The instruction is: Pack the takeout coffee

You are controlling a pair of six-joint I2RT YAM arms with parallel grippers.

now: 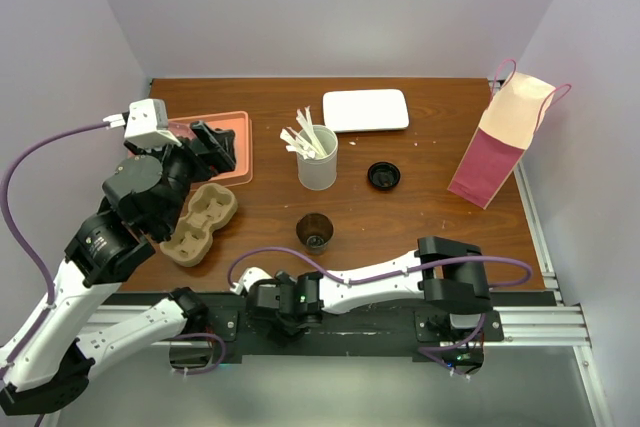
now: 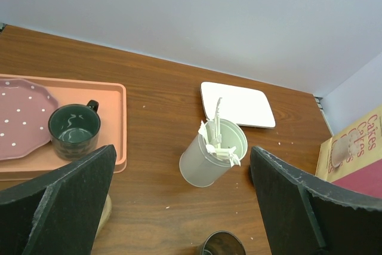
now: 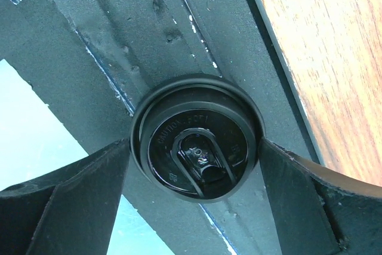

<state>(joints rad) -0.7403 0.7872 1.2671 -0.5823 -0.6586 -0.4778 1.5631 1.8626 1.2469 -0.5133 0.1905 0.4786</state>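
The takeout coffee (image 1: 315, 231), a small dark brown cup, stands lidless near the table's front middle; its rim shows at the bottom of the left wrist view (image 2: 222, 244). One black lid (image 1: 383, 175) lies on the table behind it. Another black lid (image 3: 197, 137) lies over the black foam strip just off the table's near edge. My right gripper (image 3: 196, 147) points down over it with a fingertip touching its rim on each side. From above, that gripper (image 1: 278, 307) sits low at the front edge. My left gripper (image 2: 182, 150) hangs open and empty over the left side (image 1: 215, 144).
A white cup of stirrers (image 1: 318, 159) stands mid-table. A cardboard cup carrier (image 1: 200, 219) lies front left. An orange tray (image 2: 113, 117) holds a dark mug (image 2: 74, 131) and a dotted pink plate (image 2: 21, 117). A white plate (image 1: 366, 109) is at the back, a pink bag (image 1: 500, 142) at right.
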